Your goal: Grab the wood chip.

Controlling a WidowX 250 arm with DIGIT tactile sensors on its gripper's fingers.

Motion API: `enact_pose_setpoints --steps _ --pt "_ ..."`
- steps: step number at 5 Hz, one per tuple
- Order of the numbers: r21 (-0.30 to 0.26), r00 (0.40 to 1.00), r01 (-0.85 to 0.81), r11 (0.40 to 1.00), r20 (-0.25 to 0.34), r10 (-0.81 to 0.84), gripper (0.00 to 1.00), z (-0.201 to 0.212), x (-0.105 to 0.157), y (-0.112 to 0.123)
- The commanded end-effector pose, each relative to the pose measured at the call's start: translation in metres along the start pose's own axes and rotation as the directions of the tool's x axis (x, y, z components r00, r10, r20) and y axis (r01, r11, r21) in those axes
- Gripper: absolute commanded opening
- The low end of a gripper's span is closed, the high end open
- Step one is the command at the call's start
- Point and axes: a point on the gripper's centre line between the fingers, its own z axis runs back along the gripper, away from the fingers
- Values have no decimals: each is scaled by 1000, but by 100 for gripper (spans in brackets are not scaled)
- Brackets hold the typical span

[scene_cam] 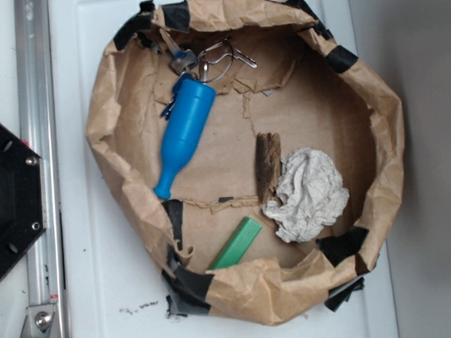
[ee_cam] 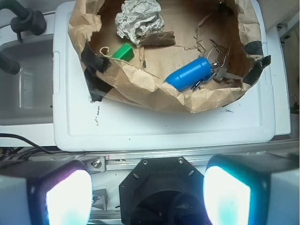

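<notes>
The wood chip point(scene_cam: 268, 164), a small dark brown rough piece, lies upright in the middle of the brown paper nest point(scene_cam: 372, 134), touching the crumpled white paper wad point(scene_cam: 308, 193) on its right. In the wrist view the wood chip point(ee_cam: 158, 39) lies just below the wad point(ee_cam: 139, 19). My gripper point(ee_cam: 147, 194) is open and empty, its two bright pads far apart, held high above the black robot base point(ee_cam: 159, 187), well short of the nest. The gripper does not show in the exterior view.
A blue bottle point(scene_cam: 183, 133) lies left of the chip, keys point(scene_cam: 207, 60) behind it, a green block point(scene_cam: 237, 243) at the front. The nest stands on a white tray point(scene_cam: 111, 292). A metal rail point(scene_cam: 39, 168) and the black base point(scene_cam: 12, 199) are at the left.
</notes>
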Motion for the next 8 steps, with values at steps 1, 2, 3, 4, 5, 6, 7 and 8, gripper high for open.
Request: enact_pose_setpoints --steps 1,2,3,4,5,6,7,8 --pt "0 1000 0 1000 0 0 100 0 0 0" --pt "100 985 -169 981 38 166 100 -50 46 17" --pt "73 965 -252 965 94 245 100 -74 74 25" --pt "60 916 -395 917 94 389 100 -98 101 36" --pt "5 862 -506 863 29 505 100 -123 123 47" --pt "43 807 -591 806 24 590 100 -165 157 55" --pt "94 808 -589 803 44 588 100 -192 164 48" --pt "121 803 -594 795 28 596 100 -224 173 45"
